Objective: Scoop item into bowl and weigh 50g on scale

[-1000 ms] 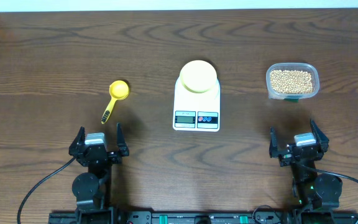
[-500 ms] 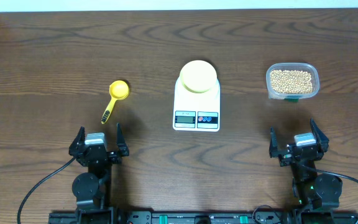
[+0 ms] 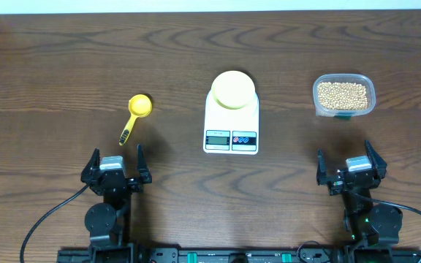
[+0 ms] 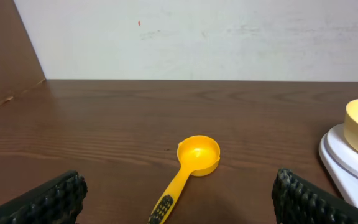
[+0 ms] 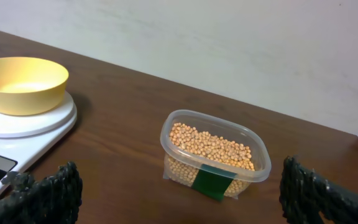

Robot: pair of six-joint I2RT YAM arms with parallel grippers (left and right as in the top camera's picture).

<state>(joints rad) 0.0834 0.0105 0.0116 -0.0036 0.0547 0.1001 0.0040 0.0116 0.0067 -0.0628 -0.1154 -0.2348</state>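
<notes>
The yellow scoop [image 3: 136, 117] lay ahead of the left gripper [image 3: 117, 152] (spread wide, empty), handle angled back toward it, well apart from the right gripper [image 3: 345, 152], likewise spread.

The table [image 3: 64, 66] is dark brown wood with wavy grain, below an off-white wall [image 4: 229, 37]. The measuring scoop [image 3: 139, 107] is bright yellow with black marks on its handle, and the bowl [image 3: 232, 89] is pale yellow on the white scale [image 3: 231, 124]. Tan-beige beans [image 5: 210, 146] show through a clear tub [image 5: 253, 168] with a dark green label [image 5: 212, 182].
</notes>
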